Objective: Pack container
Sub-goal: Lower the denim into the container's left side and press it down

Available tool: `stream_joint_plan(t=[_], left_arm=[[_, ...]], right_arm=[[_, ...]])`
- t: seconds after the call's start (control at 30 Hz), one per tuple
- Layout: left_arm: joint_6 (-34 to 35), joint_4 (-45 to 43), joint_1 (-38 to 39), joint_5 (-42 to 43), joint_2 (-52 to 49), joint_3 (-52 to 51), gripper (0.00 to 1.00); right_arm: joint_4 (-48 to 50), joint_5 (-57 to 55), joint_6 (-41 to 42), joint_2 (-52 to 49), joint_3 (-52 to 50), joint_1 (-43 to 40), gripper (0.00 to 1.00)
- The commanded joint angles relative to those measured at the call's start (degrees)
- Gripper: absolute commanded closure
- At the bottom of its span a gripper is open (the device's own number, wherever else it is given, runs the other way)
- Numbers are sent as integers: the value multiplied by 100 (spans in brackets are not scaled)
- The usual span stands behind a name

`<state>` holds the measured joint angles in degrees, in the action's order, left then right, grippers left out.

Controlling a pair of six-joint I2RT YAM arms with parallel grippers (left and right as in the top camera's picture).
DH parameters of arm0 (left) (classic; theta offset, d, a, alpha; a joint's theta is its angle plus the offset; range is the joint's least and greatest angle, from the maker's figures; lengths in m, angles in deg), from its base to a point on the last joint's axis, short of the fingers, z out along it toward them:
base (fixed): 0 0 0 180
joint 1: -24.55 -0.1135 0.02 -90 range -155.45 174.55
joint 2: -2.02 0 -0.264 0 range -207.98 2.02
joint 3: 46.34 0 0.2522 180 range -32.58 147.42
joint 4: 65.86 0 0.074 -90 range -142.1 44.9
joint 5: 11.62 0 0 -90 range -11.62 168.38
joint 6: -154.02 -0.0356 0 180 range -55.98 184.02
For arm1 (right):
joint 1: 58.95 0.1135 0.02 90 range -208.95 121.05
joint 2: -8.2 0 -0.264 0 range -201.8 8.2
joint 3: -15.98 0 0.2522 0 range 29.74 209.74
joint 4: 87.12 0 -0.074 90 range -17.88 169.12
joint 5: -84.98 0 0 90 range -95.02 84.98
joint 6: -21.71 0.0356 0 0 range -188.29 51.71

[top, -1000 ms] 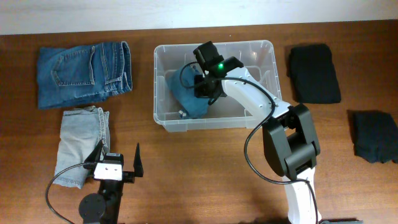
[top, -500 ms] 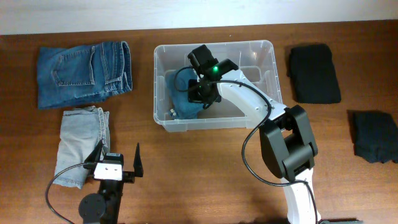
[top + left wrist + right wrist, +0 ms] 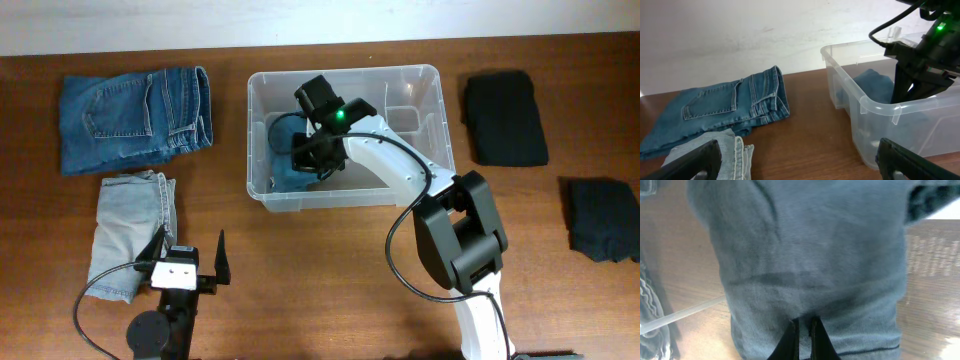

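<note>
One camera hangs overhead and looks straight down on the whole table, far enough off to take in both arms. The camera on the left pincer sits low over the tabletop and faces level, out past its fingers toward the wall. Folded jeans lie ahead-left of that pincer and the clear bin ahead-right; the overhead view shares both. The camera on the right pincer looks along its own fingers, so near the blue cloth ahead that cloth fills the view. The other two views catch that cloth inside the bin.
</note>
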<state>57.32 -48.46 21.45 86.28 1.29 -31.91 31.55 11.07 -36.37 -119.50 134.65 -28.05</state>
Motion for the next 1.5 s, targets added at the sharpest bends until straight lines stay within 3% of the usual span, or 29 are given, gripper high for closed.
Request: stream_joint_plan(t=[0.0,0.23,0.37,0.43,0.6,0.83,1.47], left_arm=[[-72,31,-44,-39,33,-15,1],[-70,28,-44,-39,33,-15,1],[-72,28,-44,-39,33,-15,1],[-72,31,-44,-39,33,-15,1],[-72,31,-44,-39,33,-15,1],[-70,31,-44,-39,33,-15,1],[-72,28,-44,-39,33,-15,1]], right_arm=[[17,107,-76,-26,57,74,95],[-601,-619,-935,229,793,98,94],[-815,-817,-968,262,1169,101,84],[-820,-817,-966,254,1158,101,83],[-798,-778,-940,46,1005,175,85],[-708,-776,-898,-422,951,293,96],[-557,-935,-748,-763,994,568,96]])
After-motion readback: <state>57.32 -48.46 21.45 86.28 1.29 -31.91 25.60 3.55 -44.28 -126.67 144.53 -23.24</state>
